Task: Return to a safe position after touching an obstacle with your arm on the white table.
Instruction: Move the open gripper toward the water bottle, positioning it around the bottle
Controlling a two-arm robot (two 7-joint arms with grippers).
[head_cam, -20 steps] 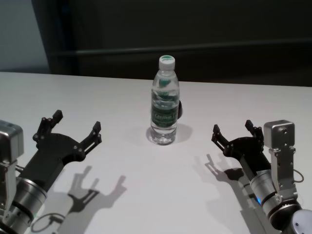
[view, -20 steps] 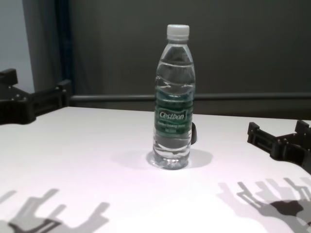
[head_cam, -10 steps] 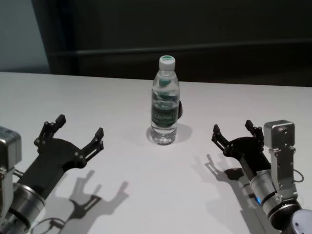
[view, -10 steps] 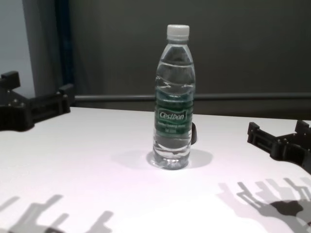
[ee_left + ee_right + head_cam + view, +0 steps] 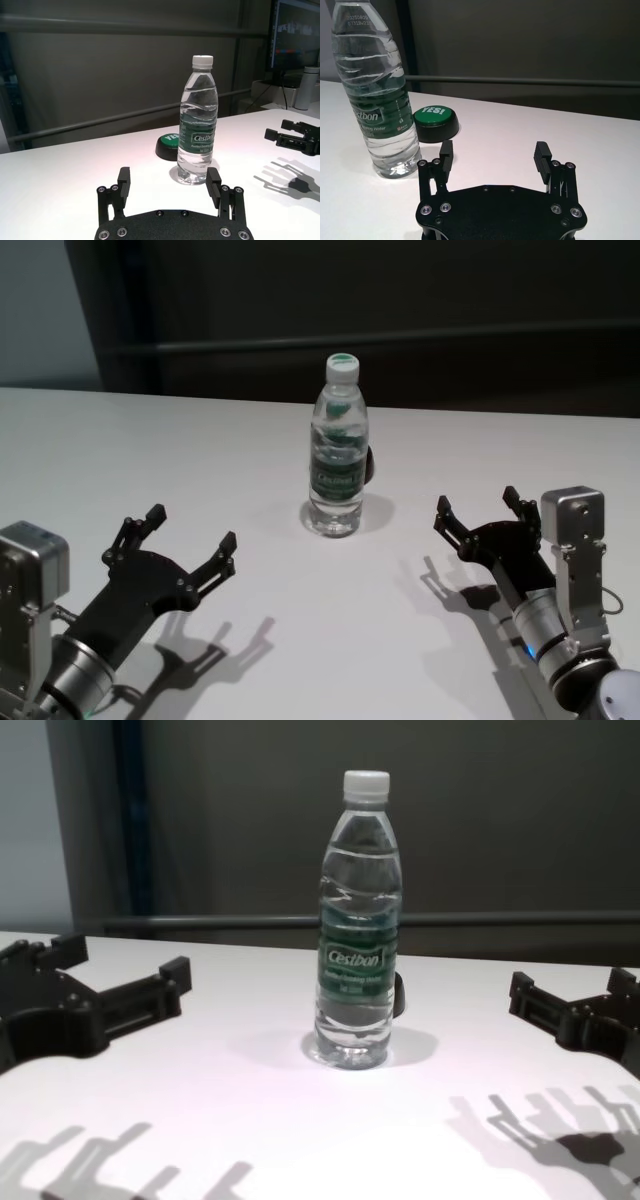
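A tall clear water bottle [image 5: 338,450] with a white cap and dark green Cestbon label stands upright in the middle of the white table [image 5: 180,440]. It also shows in the chest view [image 5: 357,920], the left wrist view [image 5: 198,122] and the right wrist view [image 5: 379,95]. My left gripper [image 5: 188,543] is open and empty, above the table to the bottle's near left, apart from it; it also shows in the chest view [image 5: 120,978]. My right gripper [image 5: 478,510] is open and empty at the near right, apart from the bottle.
A round green YES button [image 5: 436,121] on a black base sits on the table just behind the bottle; it also shows in the left wrist view [image 5: 167,145]. A dark wall with a rail runs behind the table's far edge.
My left gripper has moved right and lower, closer to the bottle's side. The bottle and the right arm have not moved.
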